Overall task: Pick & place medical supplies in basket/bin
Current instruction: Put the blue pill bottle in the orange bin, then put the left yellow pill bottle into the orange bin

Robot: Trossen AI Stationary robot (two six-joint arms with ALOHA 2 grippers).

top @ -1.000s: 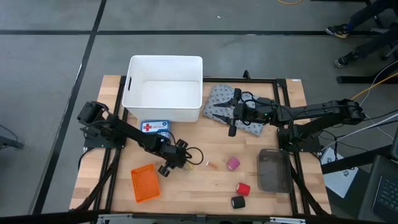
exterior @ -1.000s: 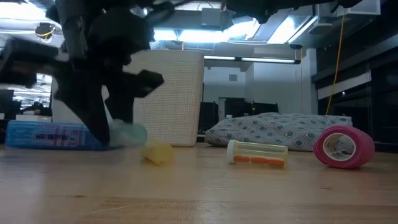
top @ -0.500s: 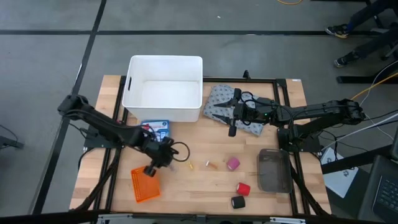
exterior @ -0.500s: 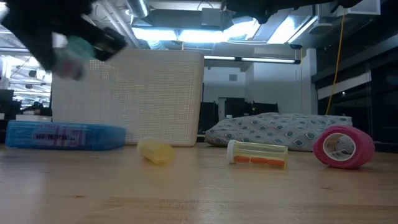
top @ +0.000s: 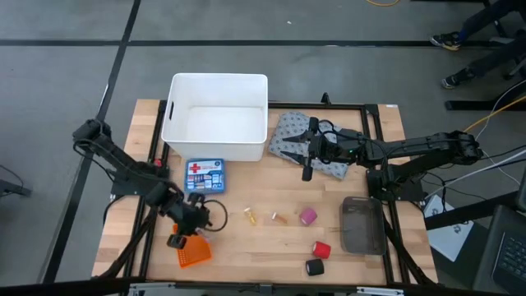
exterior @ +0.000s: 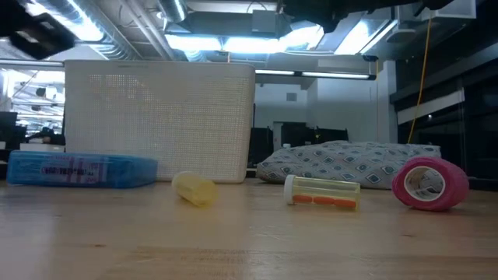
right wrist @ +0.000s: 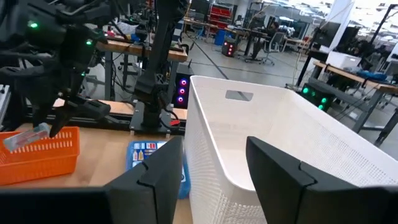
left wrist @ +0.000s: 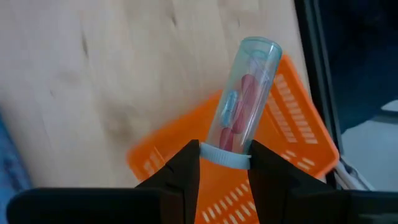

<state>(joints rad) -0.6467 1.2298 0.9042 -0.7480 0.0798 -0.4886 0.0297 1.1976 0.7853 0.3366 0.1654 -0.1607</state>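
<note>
My left gripper (top: 177,240) is shut on a clear vial (left wrist: 245,106) of red pills and hovers over the small orange basket (top: 194,252) near the table's near left corner. The right wrist view also shows that vial (right wrist: 28,138) above the orange basket (right wrist: 38,155). My right gripper (top: 306,168) is open above the grey dotted pack (top: 288,138), which lies flat beside the white tub (top: 215,115). On the wood lie a pink roll (top: 307,215), a red roll (top: 321,249), a black roll (top: 314,267), a yellow piece (top: 250,216) and a small vial (top: 280,219). My left gripper pinches the vial between its two fingers at the light-blue cap end (left wrist: 225,157). The clear body sticks out beyond the fingertips. The vial is lifted clear and tilted, with the orange basket (left wrist: 298,143) below it.
A blue first-aid box (top: 204,175) lies in front of the tub. The dark translucent tray (top: 362,224) sits near the table's right edge. Bare wood stretches between the basket and the rolls. People's legs show beyond the far right corner.
My left gripper has risen from the table's middle with the vial and moved toward the near left corner, over the orange basket. The vial is lifted clear of the wood. The yellow piece and the other vial have stayed where they were.
</note>
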